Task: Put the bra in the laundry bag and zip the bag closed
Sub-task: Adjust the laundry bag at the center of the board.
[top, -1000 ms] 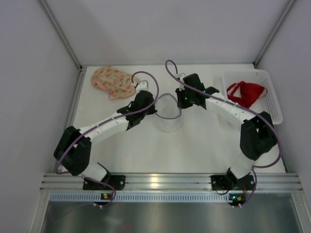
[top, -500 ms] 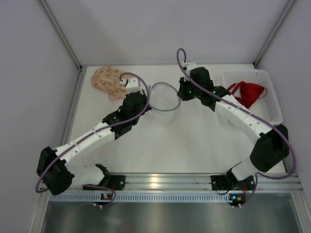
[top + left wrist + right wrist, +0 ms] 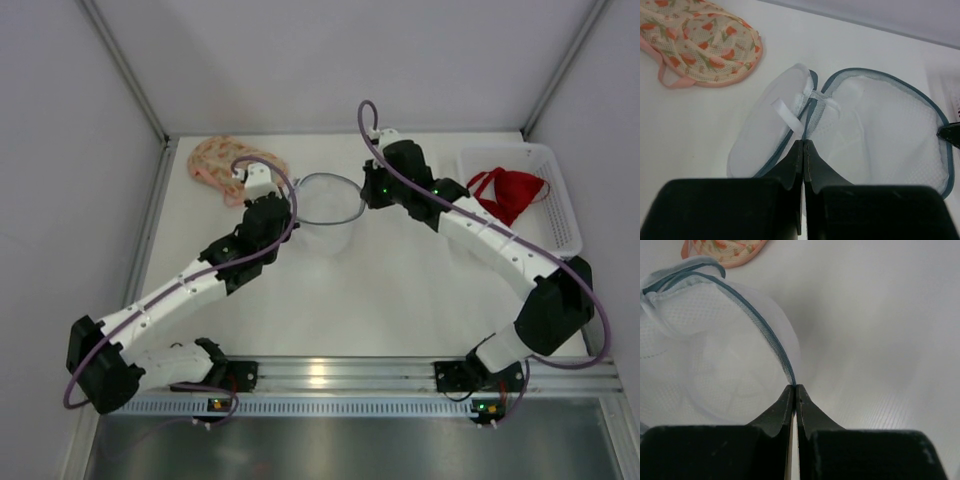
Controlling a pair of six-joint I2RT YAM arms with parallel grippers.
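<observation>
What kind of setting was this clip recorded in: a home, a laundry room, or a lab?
Most likely a lab test booth, not a home: a bare white table boxed in by plain panels, with an aluminium mounting rail along its near edge.

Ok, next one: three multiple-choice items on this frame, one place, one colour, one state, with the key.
1. Where is the red garment? A in the white basket; B at the table's near edge; C under the left arm.
2. What colour is the rim binding of the laundry bag? A red; B grey-blue; C yellow.
3. How are the left gripper and right gripper? A both open; B only one shut; C both shut on the bag's rim.
Key: 1 A, it lies in the basket at the right. 2 B, both wrist views show that colour. 3 C, each wrist view shows closed fingers pinching the rim.
</observation>
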